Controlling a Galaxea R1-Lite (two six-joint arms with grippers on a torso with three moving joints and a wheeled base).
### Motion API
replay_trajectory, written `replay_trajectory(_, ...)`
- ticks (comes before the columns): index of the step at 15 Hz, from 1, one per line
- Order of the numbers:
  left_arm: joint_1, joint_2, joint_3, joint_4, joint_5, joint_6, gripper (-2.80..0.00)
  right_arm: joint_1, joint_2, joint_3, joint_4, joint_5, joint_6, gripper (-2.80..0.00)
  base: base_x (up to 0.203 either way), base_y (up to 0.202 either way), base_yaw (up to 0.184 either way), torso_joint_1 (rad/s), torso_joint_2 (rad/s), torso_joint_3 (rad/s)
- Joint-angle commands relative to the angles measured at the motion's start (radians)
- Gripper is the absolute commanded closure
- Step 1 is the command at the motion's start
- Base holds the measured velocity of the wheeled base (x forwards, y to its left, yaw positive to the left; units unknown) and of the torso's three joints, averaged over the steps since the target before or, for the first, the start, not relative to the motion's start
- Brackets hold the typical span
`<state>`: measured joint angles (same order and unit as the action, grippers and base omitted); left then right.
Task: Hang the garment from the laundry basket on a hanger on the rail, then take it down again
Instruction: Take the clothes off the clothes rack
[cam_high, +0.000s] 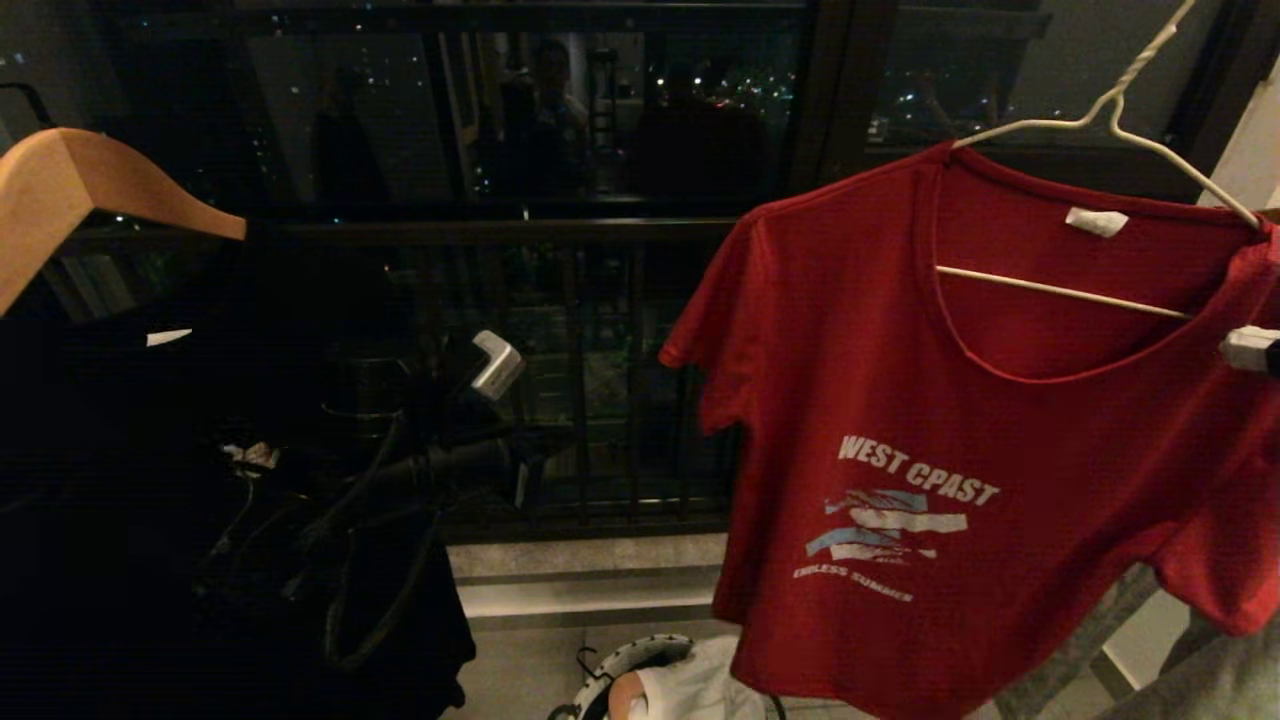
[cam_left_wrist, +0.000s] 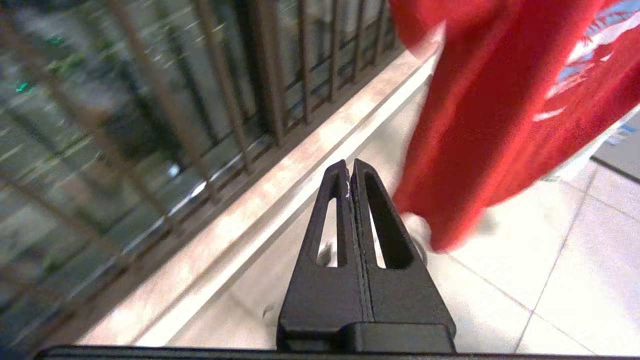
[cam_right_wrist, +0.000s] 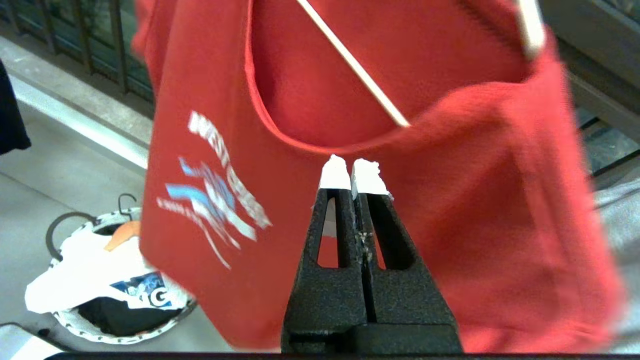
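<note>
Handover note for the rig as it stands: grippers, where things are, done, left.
Left gripper: shut, empty, low beside the red T-shirt, not touching it.
Right gripper: shut at the shirt's collar edge; whether it pinches the cloth cannot be told.
The shirt is on the white wire hanger, tilted; the hook runs out of the head view, so whether it is on the rail cannot be told.
Laundry basket: on the floor below, holding white and dark cloth.
Done: shirt out of the basket and onto the hanger.
Left: confirm the hang, then take it down.
</note>
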<state>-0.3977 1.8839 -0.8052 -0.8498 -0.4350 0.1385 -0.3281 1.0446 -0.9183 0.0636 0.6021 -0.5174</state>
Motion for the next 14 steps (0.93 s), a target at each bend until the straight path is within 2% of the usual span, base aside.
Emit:
replay_trajectory(1, -0.001, -0.079, 0.075, -0.004, 0.024, 0.001, 0.0, 0.0, -0.03, 0.006, 0.002, 0.004, -0.002, 0.0, 0.0, 0.0, 0.0, 0.0, 0.0, 0.0)
replay_trajectory(3, -0.001, -0.146, 0.164, -0.005, 0.057, 0.002, 0.0, 0.0, -0.083, 0.035, 0.005, 0.004, 0.0, 0.0, 0.0, 0.0, 0.0, 0.0, 0.0, 0.0)
replay_trajectory(6, 0.015, -0.272, 0.233, -0.003, 0.069, -0.001, 0.0, 0.001, -0.169, 0.051, 0.063, 0.006, 0.02, 0.0, 0.0, 0.0, 0.0, 0.0, 0.0, 0.0)
replay_trajectory(9, 0.023, -0.392, 0.313, -0.003, 0.167, -0.009, 0.0, 0.001, -0.235, 0.052, 0.146, 0.005, 0.061, 0.0, 0.0, 0.0, 0.0, 0.0, 0.0, 0.0)
replay_trajectory(12, 0.05, -0.522, 0.352, 0.001, 0.196, -0.02, 0.0, 0.003, -0.269, 0.052, 0.175, 0.008, 0.151, 0.0, 0.0, 0.0, 0.0, 0.0, 0.0, 0.0)
replay_trajectory(14, 0.056, -0.645, 0.369, 0.029, 0.207, -0.019, 0.0, 0.003, -0.309, 0.052, 0.179, 0.01, 0.247, 0.0, 0.0, 0.0, 0.0, 0.0, 0.0, 0.0)
